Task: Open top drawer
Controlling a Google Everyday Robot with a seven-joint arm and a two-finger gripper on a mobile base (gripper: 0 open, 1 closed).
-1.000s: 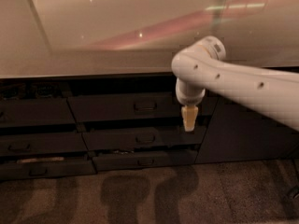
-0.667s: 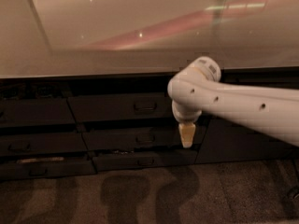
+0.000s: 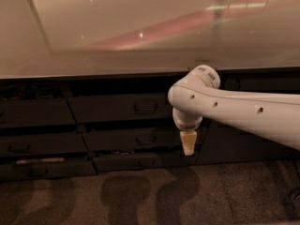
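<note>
gripper [image 3: 188, 143] hung tip-down before the two lower drawer fronts [image 3: 126, 139]; its grip cannot be told | top drawer [image 3: 108, 109] set under the pale countertop [image 3: 140, 36], right end hidden by the white arm [image 3: 234, 111] | left stack [image 3: 33, 114] cut off at the edge

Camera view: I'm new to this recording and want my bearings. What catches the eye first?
The big white arm reaches in from the right, its pale gripper pointing down before the lower drawer fronts. To its left, the dark top drawer sits under a pale glossy countertop.
</note>
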